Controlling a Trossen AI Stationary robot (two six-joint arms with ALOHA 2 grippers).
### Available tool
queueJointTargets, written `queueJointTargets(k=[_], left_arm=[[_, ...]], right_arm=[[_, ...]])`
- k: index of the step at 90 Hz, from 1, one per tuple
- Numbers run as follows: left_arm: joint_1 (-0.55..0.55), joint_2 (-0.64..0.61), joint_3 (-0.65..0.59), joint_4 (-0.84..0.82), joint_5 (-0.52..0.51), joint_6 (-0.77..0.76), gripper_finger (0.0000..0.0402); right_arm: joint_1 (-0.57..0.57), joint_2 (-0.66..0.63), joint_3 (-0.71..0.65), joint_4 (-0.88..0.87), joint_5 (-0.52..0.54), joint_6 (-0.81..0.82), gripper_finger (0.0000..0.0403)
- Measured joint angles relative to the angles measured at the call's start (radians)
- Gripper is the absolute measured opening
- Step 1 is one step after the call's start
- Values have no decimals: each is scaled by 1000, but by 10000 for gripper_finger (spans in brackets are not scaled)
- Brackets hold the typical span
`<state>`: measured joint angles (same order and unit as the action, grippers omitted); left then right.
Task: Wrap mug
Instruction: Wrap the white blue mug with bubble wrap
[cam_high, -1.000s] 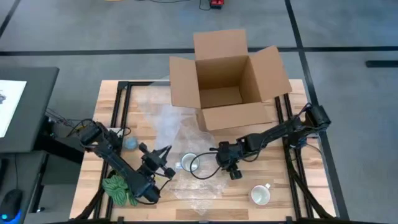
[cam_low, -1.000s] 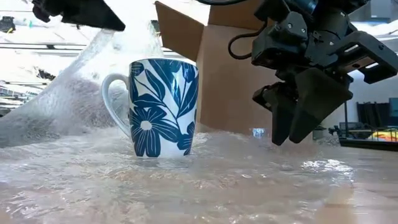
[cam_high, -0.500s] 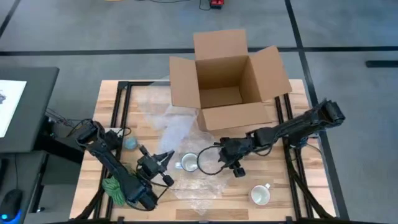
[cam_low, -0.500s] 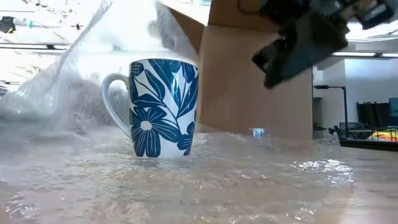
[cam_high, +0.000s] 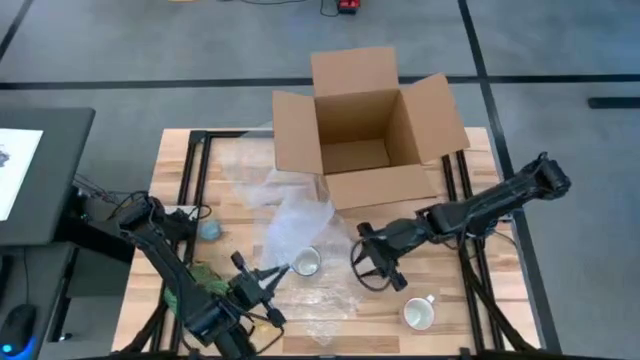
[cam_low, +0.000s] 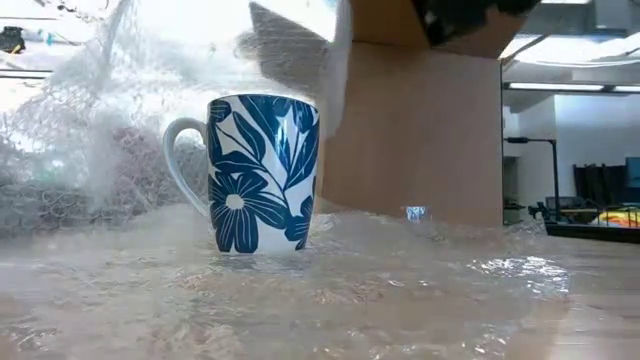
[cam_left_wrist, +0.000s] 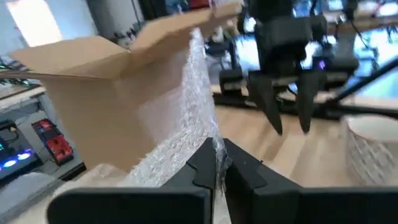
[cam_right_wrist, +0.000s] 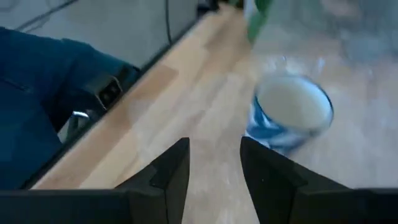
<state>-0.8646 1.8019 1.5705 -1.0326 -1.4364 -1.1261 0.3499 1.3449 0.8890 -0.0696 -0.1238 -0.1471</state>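
A white mug with blue flowers (cam_high: 307, 262) (cam_low: 262, 170) (cam_right_wrist: 289, 118) stands upright by its base on a clear bubble wrap sheet (cam_low: 350, 290) spread on the table. Part of the wrap (cam_high: 300, 220) (cam_low: 100, 130) is raised behind and to the left of the mug. My left gripper (cam_high: 275, 272) (cam_left_wrist: 217, 158), just left of the mug, is shut on that raised part. My right gripper (cam_high: 382, 275) (cam_right_wrist: 214, 168) hangs open in the air right of the mug, with nothing between its fingers. My left gripper pinches an edge of the bubble wrap (cam_left_wrist: 214, 142) between its two fingers, coming from the table's near left. The held part stands up beyond the fingers, lifted off the table, while the rest of the sheet lies flat under the mug.
An open cardboard box (cam_high: 365, 130) stands at the far middle of the table. A plain white mug (cam_high: 420, 313) sits near the front right. A green bundle (cam_high: 195, 285) and a small blue thing (cam_high: 210, 230) lie at the left by my left arm.
My left gripper has gone toward the near edge and a little right, still shut on the wrap, drawing the raised part up and closer to the mug. My right gripper has risen and drawn back toward the right, out of the low view. The mug has stayed put.
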Motion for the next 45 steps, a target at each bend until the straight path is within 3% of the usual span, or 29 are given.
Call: queueJointTargets(k=[21,35,45], left_arm=[[14,2,4,366,146,407,0],[35,2,4,512,172,571,0],[58,2,4,552,219,602,0]], right_arm=[[26,0,0,-8,0,-3,132],[30,0,0,-22,0,-3,132],[29,-21,0,-78,0,8,132]])
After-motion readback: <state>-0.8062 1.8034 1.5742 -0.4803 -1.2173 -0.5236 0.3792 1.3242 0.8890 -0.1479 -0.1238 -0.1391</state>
